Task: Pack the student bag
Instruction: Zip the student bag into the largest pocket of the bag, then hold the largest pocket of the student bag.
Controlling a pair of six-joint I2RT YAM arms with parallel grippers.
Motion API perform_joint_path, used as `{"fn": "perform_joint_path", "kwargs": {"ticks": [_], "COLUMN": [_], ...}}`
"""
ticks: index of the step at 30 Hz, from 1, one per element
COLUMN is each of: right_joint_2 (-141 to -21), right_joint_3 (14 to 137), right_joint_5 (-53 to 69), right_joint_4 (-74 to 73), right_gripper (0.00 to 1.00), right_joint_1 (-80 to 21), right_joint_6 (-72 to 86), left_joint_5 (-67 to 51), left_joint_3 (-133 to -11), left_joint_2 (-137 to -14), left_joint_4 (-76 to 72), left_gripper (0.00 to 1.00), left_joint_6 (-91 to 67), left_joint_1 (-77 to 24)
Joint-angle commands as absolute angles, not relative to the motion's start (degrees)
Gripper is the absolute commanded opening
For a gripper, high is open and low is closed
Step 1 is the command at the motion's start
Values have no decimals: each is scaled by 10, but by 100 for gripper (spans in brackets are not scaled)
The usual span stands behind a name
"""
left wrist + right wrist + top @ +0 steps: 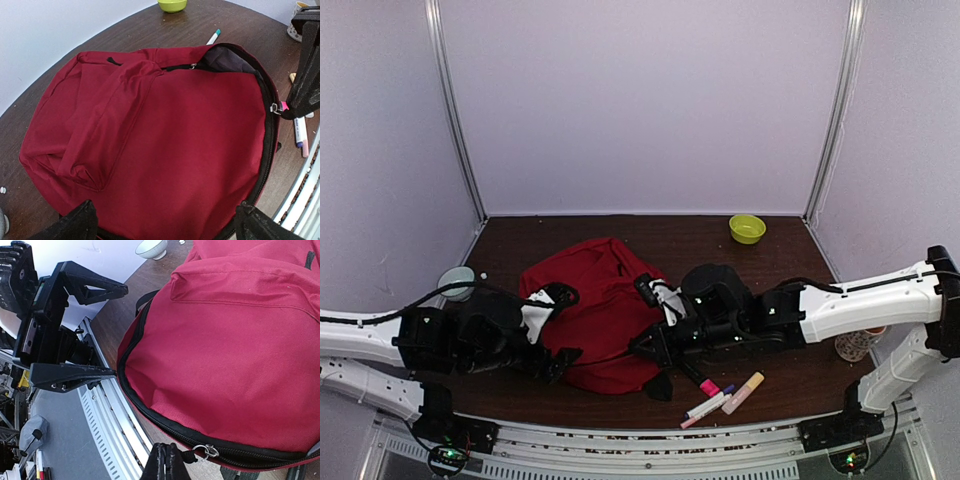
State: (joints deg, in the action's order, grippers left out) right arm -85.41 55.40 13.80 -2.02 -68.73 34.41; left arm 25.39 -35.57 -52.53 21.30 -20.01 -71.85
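The student bag (590, 305) lies flat on the desk (780, 260), in the middle, between your two arms. Its long axis runs from the far side toward the near rail, with the zipped top at the near end. The main opening (225, 57) gapes a little, showing dark lining.

Your right claw (167, 462) is at that near end, pinched fully shut on the black zipper pull (188, 456), so it is the arm placed to work the zip. The bag stretches away from it, toward the far left.

Your left claw (165, 205) is spread as wide as it goes and holds nothing. The bag's body is straight ahead between its fingers.

The markers (720, 398) lie loose just right of the bag.
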Motion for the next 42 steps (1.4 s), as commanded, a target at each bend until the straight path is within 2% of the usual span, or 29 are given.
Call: {"fn": "perform_joint_path", "kwargs": {"ticks": [1,7,17,31,37,39,42], "right_joint_2": [-848,-845,-821,-798,-776,-767,-759], "right_joint_3": [574,572,549,528,507,498,482], "right_joint_5": [103,84,54,52,44,43,40], "right_joint_4": [-32,-46,-50,-47,-52,-53,-49], "right_gripper": [0,0,0,0,0,0,0], "right_joint_1": [-692,-691,-673,-659,-649,-644,-634], "right_joint_6": [335,327,331,333,340,342,343], "left_joint_5": [269,168,151,125,137,145,156], "left_joint_3": [-365,-374,-395,-487,-500,-494,-482], "left_joint_2": [-513,-523,-598,-757,-802,-801,-802], "left_joint_4": [201,189,161,112,109,104,103], "left_gripper": [98,96,96,91,77,69,51], "left_joint_6": [-226,-210,-204,-142,-125,-123,-120], "left_joint_1": [-719,-719,-724,-730,-730,-729,-730]}}
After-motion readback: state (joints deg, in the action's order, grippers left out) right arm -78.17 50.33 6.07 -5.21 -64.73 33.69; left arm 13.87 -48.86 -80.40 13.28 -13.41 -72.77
